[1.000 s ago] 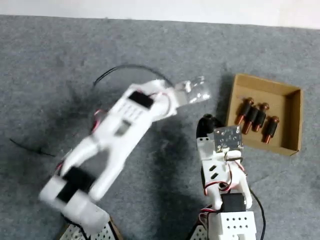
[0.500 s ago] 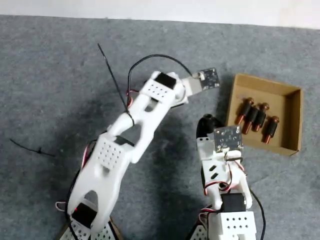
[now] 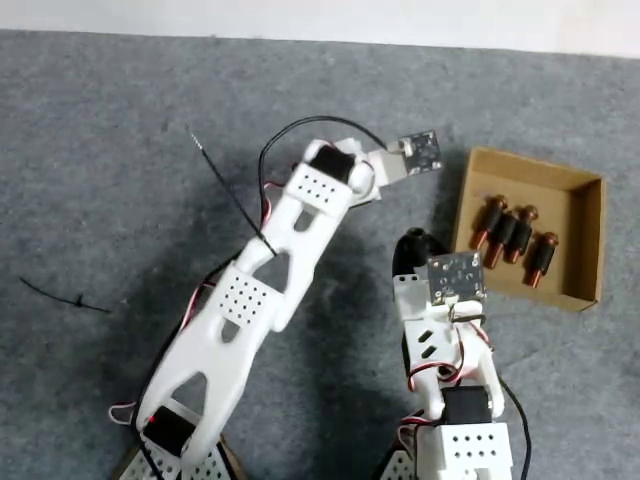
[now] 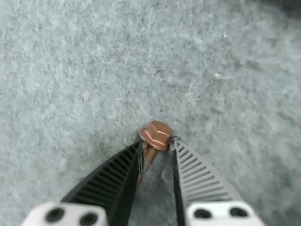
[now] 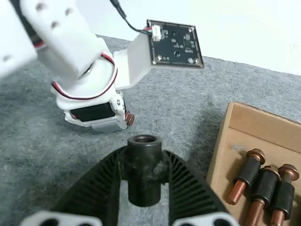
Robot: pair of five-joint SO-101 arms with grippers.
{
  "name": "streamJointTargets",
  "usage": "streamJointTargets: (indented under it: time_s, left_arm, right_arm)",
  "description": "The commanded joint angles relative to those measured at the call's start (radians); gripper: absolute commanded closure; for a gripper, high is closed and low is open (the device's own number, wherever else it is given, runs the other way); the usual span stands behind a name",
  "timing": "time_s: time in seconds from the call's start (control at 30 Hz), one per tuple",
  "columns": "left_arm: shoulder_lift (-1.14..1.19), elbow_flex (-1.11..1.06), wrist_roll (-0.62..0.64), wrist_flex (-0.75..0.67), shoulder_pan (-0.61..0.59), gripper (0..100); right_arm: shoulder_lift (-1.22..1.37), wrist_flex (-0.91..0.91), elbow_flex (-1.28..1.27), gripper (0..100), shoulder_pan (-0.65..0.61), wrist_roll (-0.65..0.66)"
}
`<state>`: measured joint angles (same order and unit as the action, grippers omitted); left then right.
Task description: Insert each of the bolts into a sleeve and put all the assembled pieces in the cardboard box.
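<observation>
inside cardboard box (image 3: 572,220): four assembled pieces (image 3: 507,234), side by side

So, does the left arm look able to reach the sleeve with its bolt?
Probably yes. The sleeve stands upright in the right gripper, bore open on top, and the left gripper is part open around the bolt close by, with only bare carpet between them.

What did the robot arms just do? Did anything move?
The left arm swung forward and stretched out toward the cardboard box; the left hand is down over a bolt, not yet gripping it. The right hand with its sleeve, the box and the four assembled pieces in it stayed put.
</observation>
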<state>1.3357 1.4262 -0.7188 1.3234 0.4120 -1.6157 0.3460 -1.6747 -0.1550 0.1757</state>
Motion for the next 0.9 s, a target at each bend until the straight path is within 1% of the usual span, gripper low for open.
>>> streamJointTargets:
  time_s: [0.0, 0.4, 0.87]
  left_arm:
    - [0.031, 0.045, -0.003, 0.015, 0.001, 90]
    - [0.048, 0.062, -0.002, 0.058, -0.013, 90]
    - [0.048, 0.062, -0.002, 0.060, -0.015, 90]
  right_arm:
    - [-0.016, -0.002, -0.091, 99.2, 0.005, 0.000]
    - [-0.016, -0.002, -0.091, 99.2, 0.007, 0.002]
    - [-0.016, -0.002, -0.091, 99.2, 0.008, 0.002]
